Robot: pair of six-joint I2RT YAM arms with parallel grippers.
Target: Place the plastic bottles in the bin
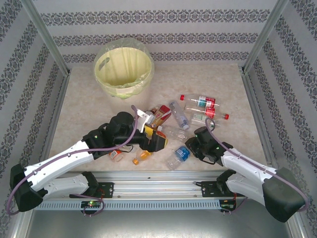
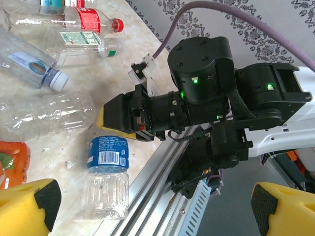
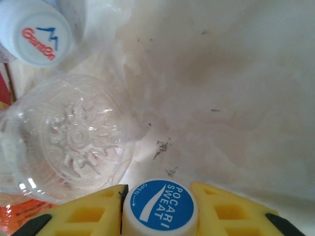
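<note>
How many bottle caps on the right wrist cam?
2. A white cap with red lettering sits top left; a blue Pocari Sweat cap sits at the bottom edge, gripped between the jaws. The clear bottle beside them shows its base; other caps may be hidden.

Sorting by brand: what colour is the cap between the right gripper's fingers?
The cap is blue with white lettering; best in right wrist view.

Blue cap (image 3: 164, 209) reading POCARI SWEAT, white cap (image 3: 35, 32) reading Ganten
</note>
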